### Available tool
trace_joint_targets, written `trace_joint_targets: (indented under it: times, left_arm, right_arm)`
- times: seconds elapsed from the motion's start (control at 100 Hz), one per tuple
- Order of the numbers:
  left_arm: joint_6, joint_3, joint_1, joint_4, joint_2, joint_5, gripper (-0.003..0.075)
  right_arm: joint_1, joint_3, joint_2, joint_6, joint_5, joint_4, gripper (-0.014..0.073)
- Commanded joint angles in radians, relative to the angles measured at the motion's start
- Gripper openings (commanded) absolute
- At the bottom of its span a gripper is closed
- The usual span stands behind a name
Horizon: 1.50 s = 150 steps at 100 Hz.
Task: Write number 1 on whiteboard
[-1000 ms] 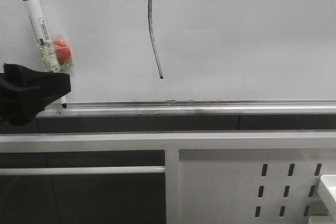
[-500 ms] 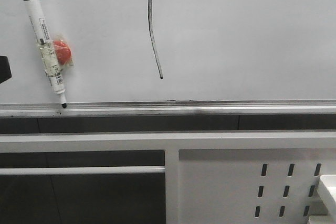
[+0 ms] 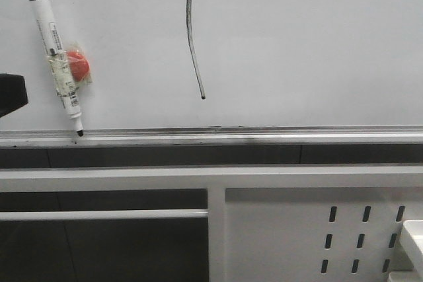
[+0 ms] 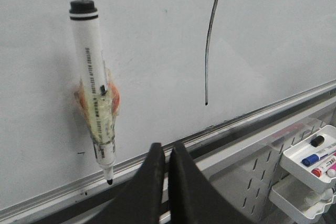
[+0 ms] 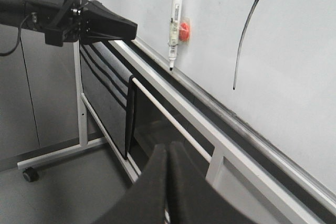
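The number 1 is a long thin dark stroke on the whiteboard and ends in a small dot. It also shows in the left wrist view and the right wrist view. A white marker with a black end hangs on the board by a red magnet, tip down on the ledge. My left gripper is shut and empty, off the board, to the left of the marker. Only a black corner of the left gripper shows at the front view's left edge. My right gripper is shut and empty, low and away from the board.
A silver ledge runs along the board's bottom edge. Below it are a white frame and a perforated white panel. White trays with several markers hang at the right. The left arm has drawn back from the marker.
My left gripper has let go of the marker's lower part and drawn off to the left edge of the view. The marker stays on the board and the stroke is unchanged.
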Motion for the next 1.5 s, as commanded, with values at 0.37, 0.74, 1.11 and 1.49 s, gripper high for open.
trace_joint_targets:
  times: [0.37,0.74,1.11,1.49]
  left_arm:
    - [0.054,-0.18,0.001,0.096,-0.272,0.476,-0.002]
    - [-0.026,-0.254,-0.035,0.014,-0.915,1.196,-0.002]
    - [-0.013,-0.248,-0.035,0.04,-1.253,1.311,-0.002]
    - [-0.015,-0.13,0.153,0.134,-1.275,1.242,-0.002]
  right_arm:
    - [-0.005,-0.024,0.006,-0.003,-0.081,-0.015,-0.007]
    - [-0.005,-0.024,0.006,-0.003,-0.081,-0.015,-0.007]
    - [-0.005,-0.024,0.006,-0.003,-0.081,-0.015,-0.007]
    - [-0.005,-0.024,0.006,-0.003,-0.081,-0.015,-0.007]
